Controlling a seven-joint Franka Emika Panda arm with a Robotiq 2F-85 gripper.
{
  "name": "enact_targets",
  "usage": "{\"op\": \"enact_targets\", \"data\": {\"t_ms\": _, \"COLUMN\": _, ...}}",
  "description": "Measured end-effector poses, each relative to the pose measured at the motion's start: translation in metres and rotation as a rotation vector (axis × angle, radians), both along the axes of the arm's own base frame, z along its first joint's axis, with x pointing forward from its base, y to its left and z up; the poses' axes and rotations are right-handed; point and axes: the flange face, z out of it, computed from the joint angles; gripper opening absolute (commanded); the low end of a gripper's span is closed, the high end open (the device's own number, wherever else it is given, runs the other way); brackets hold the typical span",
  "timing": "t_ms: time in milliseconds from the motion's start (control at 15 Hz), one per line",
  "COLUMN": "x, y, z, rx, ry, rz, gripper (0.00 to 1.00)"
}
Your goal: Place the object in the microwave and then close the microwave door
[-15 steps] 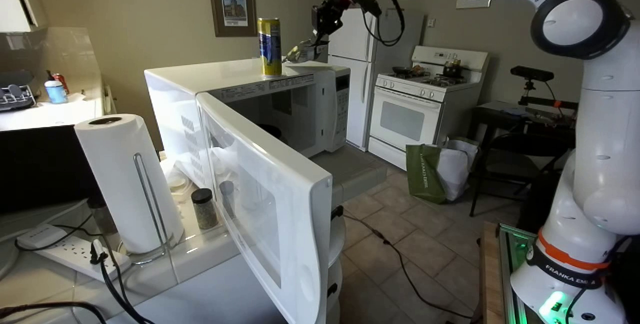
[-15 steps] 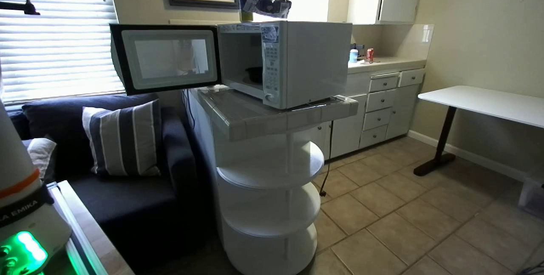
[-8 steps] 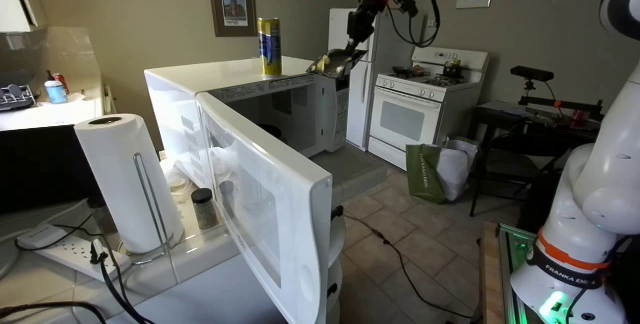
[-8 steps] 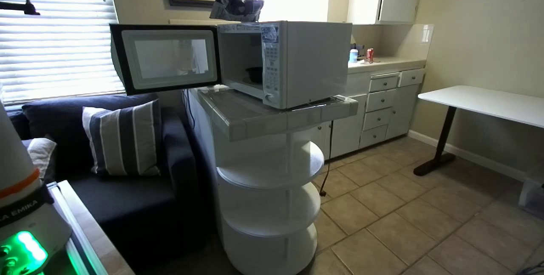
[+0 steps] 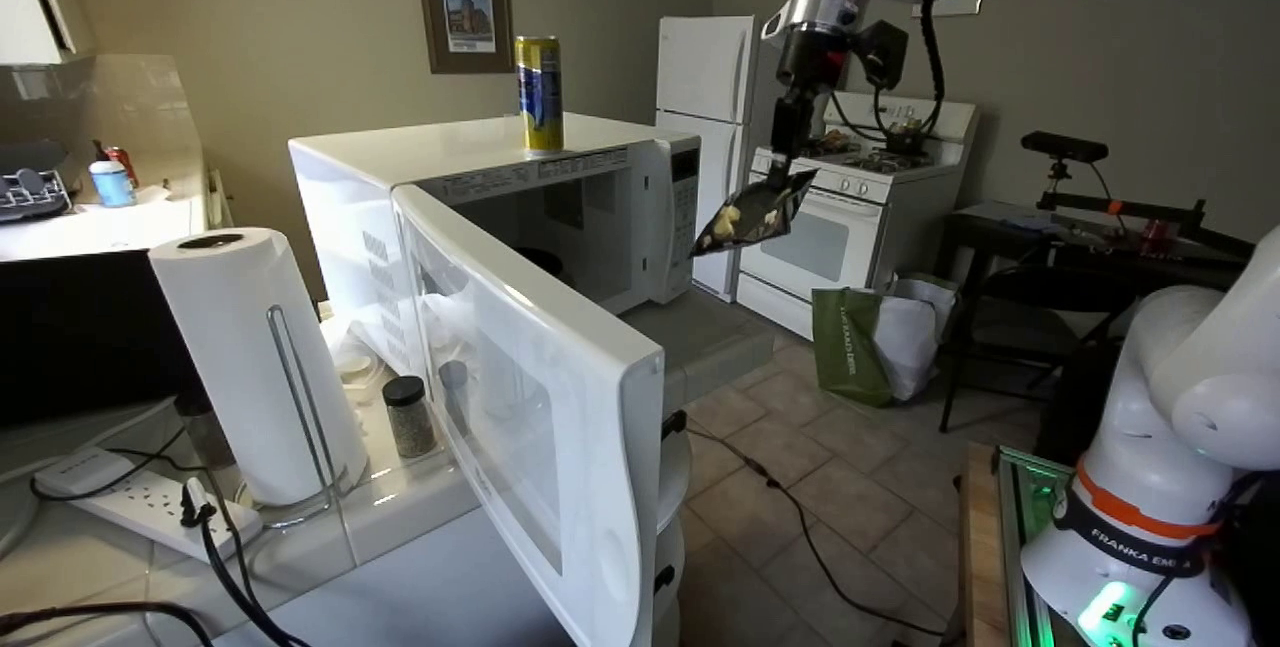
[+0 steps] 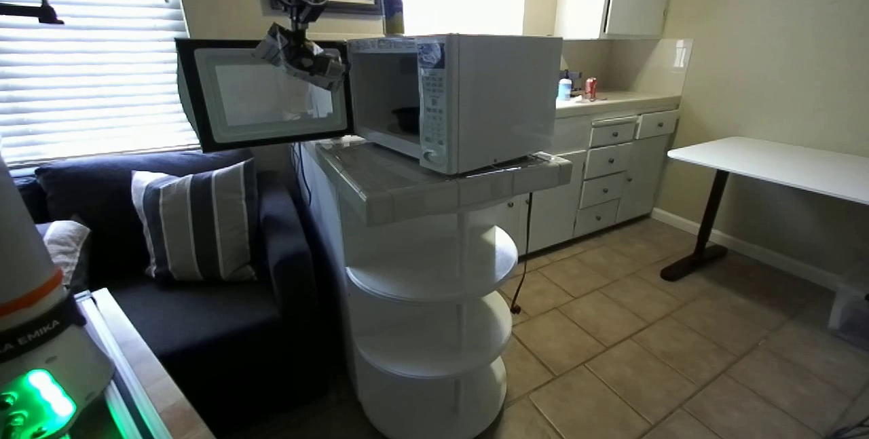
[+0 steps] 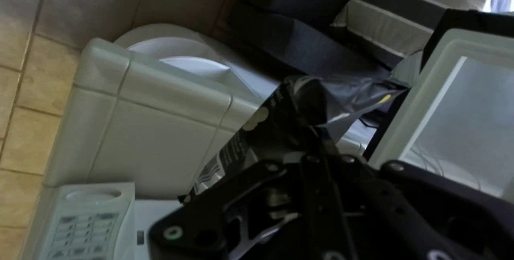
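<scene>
Wrist view, centre: your fingers point(image 7: 314, 187) pinch a dark packet point(image 7: 273, 131) whose jutting end could snag the microwave door point(image 7: 453, 123), right.

Comes to one microwave point(image 6: 506, 103), one microwave door point(image 5: 530, 397), one packet point(image 5: 757, 211), one paper roll point(image 5: 262, 367), one stove point(image 5: 825, 247), one fridge point(image 5: 702, 132), two cushions point(image 6: 197, 222).

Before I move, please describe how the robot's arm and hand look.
The arm is white and rounded, with orange rings, a black band lettered FRANKA EMIKA and, below that, a green light. A silver collar leads to the black, angular hand; a black cable loops beside it.
</scene>
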Motion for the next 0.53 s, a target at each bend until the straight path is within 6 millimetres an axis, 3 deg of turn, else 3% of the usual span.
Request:
{"op": "enact_targets", "data": {"t_ms": 200, "x": 0.001, "y": 0.025, "z": -0.041, "rx": -0.005, "ry": -0.016, "rz": 0.018, "gripper": 0.0}}
{"op": "enact_targets", "data": {"t_ms": 533, "x": 0.03, "y": 0.053, "z": -0.093, "rx": 0.021, "ry": -0.192, "rz": -0.02, "gripper": 0.0}}
